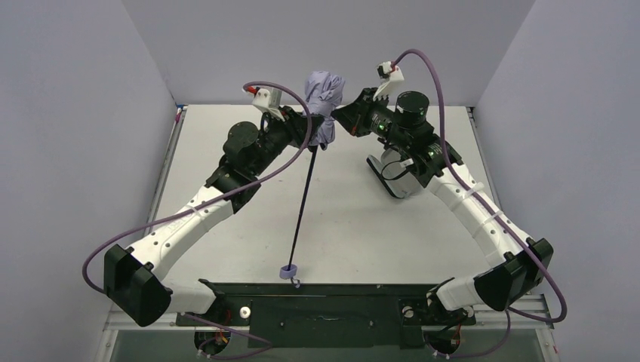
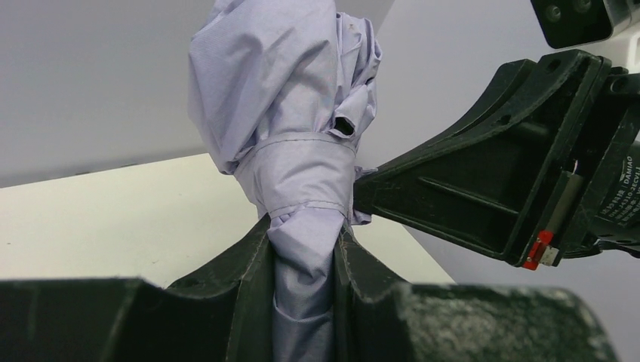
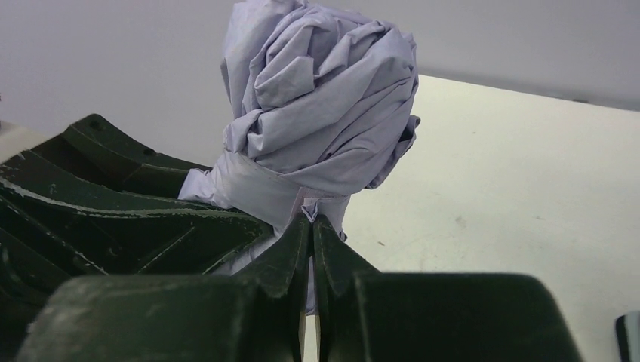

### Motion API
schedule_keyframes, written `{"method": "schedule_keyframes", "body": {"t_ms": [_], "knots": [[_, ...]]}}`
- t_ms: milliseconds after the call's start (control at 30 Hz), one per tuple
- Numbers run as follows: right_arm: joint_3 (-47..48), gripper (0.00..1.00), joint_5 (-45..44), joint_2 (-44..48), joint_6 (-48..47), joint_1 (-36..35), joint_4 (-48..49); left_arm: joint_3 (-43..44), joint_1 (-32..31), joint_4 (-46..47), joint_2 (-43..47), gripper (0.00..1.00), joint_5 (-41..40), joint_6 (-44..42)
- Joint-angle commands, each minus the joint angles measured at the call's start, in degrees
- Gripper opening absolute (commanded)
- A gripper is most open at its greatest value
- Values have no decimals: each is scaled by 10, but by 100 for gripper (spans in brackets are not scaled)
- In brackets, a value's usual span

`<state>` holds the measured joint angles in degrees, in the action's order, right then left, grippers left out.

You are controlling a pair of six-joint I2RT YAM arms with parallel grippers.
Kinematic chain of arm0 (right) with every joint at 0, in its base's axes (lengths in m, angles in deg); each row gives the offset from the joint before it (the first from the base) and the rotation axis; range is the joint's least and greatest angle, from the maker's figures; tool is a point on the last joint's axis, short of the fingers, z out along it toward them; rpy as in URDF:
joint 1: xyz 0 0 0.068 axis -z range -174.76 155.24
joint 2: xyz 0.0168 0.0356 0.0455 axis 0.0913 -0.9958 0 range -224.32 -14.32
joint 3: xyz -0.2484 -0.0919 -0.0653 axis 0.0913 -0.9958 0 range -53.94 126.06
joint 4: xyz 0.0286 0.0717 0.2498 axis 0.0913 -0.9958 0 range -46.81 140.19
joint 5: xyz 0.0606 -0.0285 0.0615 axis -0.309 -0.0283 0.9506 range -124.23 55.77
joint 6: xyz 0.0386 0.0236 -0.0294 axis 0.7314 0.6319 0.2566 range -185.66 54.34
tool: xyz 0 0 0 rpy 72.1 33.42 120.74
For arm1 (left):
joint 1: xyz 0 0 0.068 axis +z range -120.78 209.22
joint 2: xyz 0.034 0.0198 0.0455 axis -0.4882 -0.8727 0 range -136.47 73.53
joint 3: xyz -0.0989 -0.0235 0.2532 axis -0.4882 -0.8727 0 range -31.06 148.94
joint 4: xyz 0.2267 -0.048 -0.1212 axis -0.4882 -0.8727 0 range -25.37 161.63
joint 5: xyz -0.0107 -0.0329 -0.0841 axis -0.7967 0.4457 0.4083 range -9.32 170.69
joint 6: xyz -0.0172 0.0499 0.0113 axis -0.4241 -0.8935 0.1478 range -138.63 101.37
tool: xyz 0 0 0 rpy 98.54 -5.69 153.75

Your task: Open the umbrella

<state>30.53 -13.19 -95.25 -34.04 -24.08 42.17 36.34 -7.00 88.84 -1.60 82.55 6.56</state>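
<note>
The umbrella's furled lavender canopy [image 1: 323, 102] is held up at the back middle, bound by its strap band. Its thin black shaft [image 1: 303, 202] runs down to the small lavender knob handle [image 1: 288, 272] near the front edge. My left gripper [image 1: 308, 125] is shut on the lower canopy; the left wrist view shows both fingers squeezing the fabric [image 2: 306, 249]. My right gripper [image 1: 338, 115] is shut on the loose end of the strap band; in the right wrist view its fingertips [image 3: 300, 234] pinch the cloth under the bunched canopy [image 3: 324, 98].
A black-and-grey oblong sleeve [image 1: 396, 175] lies on the white table [image 1: 362, 234] under the right arm. Grey walls close in the left, right and back sides. The black mounting bar [image 1: 324, 302] runs along the front edge.
</note>
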Motion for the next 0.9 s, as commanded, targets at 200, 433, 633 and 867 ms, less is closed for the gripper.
{"method": "schedule_keyframes", "body": {"t_ms": [200,433,633,867], "knots": [[-44,0,-150,15,-228,-10,-84,40,2,123,33,0,105,92],[-99,0,-173,36,-311,8,-88,44,12,113,39,0,119,114],[-100,0,-113,38,-310,41,-90,44,15,107,40,0,121,122],[-70,43,49,72,-220,65,-103,40,15,90,41,0,101,79]]}}
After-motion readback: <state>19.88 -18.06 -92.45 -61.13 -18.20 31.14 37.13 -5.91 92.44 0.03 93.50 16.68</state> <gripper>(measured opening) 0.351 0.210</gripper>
